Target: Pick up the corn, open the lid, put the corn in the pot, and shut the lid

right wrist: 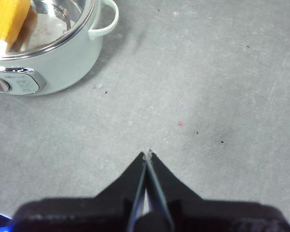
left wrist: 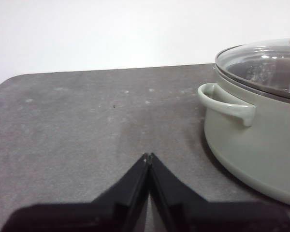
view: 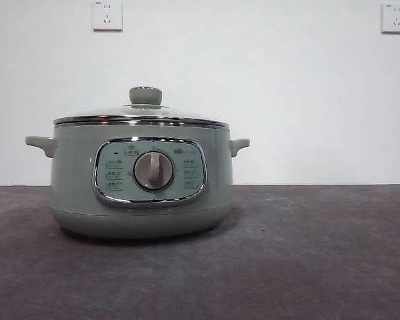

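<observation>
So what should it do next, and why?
Probably nothing further; the job looks done. The corn shows through the glass lid inside the pot, and the lid sits closed on the rim. The left end effector and right end effector are both shut, empty and apart from the pot.

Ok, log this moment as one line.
corn: inside pot | lid: on | left gripper: shut, empty | right gripper: shut, empty

front level, right wrist above, left wrist low, sharing pot (view: 141, 180)
</observation>
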You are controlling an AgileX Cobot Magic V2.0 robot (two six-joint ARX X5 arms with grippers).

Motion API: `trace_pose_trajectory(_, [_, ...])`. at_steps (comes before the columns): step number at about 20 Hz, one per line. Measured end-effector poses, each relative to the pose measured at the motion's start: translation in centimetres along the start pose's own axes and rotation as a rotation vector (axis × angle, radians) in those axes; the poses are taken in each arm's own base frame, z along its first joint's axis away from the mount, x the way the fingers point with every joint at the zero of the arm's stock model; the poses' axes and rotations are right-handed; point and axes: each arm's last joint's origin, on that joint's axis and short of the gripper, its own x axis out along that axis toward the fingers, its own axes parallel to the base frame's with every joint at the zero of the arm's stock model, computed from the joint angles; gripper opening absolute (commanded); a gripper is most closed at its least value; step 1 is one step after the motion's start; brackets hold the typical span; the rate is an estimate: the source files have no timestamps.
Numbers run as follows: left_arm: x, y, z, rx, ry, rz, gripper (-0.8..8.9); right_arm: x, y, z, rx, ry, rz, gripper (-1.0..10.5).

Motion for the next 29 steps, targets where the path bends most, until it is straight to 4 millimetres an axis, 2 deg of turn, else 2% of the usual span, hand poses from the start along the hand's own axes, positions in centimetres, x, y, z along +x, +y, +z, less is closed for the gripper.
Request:
trace_pose_trajectory(6, [-0.3, 0.1, -1.1, 0.001, 0.055, 0.023, -0.01, 0.0, 0.0, 0.0, 0.0, 0.0, 0.0, -0.2])
trace_pose_trajectory(20, [0.0, 0.1, -1.4, 0.002, 0.106, 0.023, -0.01, 0.0, 0.0, 0.0, -0.001, 0.0, -0.002, -0.1])
trace_pose_trajectory(23, [0.1, 0.1, -1.6, 0.002, 0.121, 0.022, -0.01, -0.1, -1.0, 0.0, -0.04, -0.08, -0.109, -0.1])
trace_pose_trajectory(25, [0.1, 0.1, -1.6, 0.002, 0.128, 0.022, -0.01, -0.4, -2.5, -1.4, -0.005, -0.23, -0.143, -0.1])
trace_pose_trajectory(27, [0.1, 0.1, -1.6, 0.002, 0.132, 0.022, -0.01, 0.0, -3.9, -4.3, 0.073, -0.434, -0.159, -0.1])
trace_pose_trajectory(29, [0.1, 0.1, -1.6, 0.002, 0.134, 0.022, -0.01, 1.6, -4.7, -8.0, 0.161, -0.616, -0.255, -0.1])
